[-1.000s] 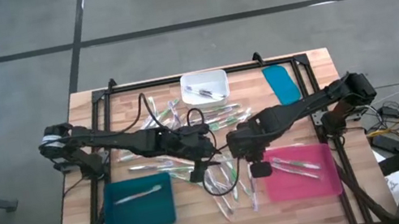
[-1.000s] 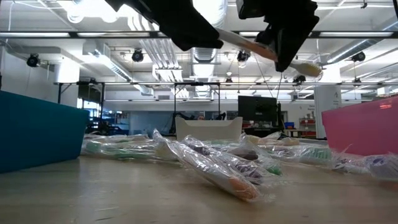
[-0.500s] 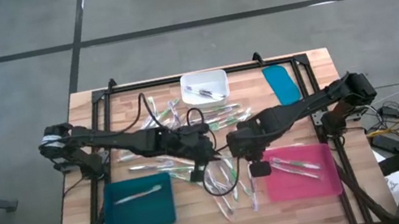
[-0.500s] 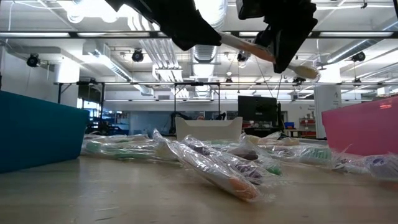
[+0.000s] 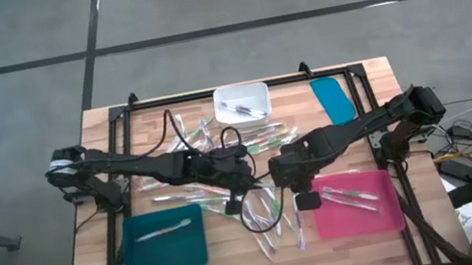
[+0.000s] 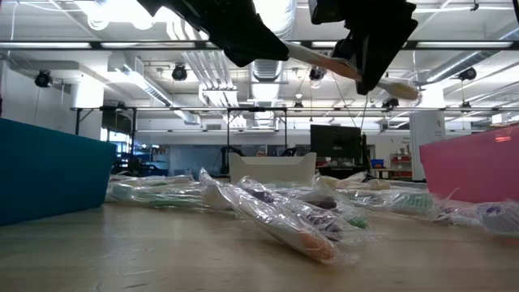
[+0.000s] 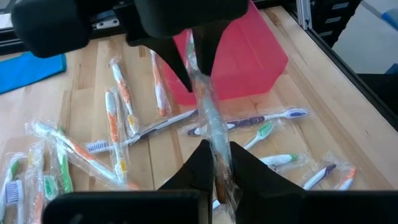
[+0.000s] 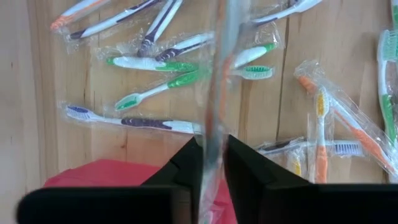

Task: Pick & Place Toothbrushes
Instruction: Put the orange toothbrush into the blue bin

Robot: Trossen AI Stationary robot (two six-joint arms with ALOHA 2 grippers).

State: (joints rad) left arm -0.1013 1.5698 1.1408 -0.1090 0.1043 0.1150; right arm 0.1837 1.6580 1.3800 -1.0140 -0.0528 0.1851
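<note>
- I am mid-handover above the table's middle: both my grippers hold one clear-wrapped toothbrush with an orange streak (image 6: 340, 66) between them, lifted off the wood, its wrapped head poking out past my right gripper (image 6: 366, 50) in the low view.
- My left gripper (image 7: 216, 163) has its fingers pressed tight on one end of that wrapper; my right fingers (image 8: 244, 168) sit on the other end, pinching it lightly, perhaps just loosening.
- The rest of the thin plastic-sleeved toothbrushes (image 5: 270, 214) lie scattered on the wood between the flat teal rectangular tray (image 5: 146, 256), with one brush in it, and the pink rectangular tray (image 5: 382, 214), with a couple.
- Next, as I judge it, one hand must let go cleanly so the other can carry the brush to its tray without the slippery sleeve sliding.
- Against a second ago, the arms have barely shifted; my left fingers, then spread, have clamped on the wrapper; the brush hangs in the same spot.
</note>
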